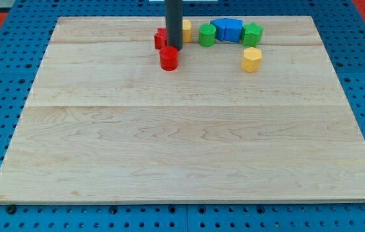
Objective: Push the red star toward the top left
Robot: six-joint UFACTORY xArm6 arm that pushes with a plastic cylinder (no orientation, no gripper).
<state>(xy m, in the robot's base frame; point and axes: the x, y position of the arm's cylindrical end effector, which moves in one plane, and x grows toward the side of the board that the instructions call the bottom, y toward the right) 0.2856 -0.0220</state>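
Tip (174, 49) touching red star (160, 38), red cylinder (169, 58) just below, no claw visible.

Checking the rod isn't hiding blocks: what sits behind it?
Behind the rod, my tip sits beside a red block and a yellow block, both partly covered, shapes unclear. A red cylinder stands in front.

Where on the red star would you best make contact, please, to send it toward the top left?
On the red star's right, lower side. My tip already sits against that side, with the red cylinder just below, so come from the view's right and bottom.
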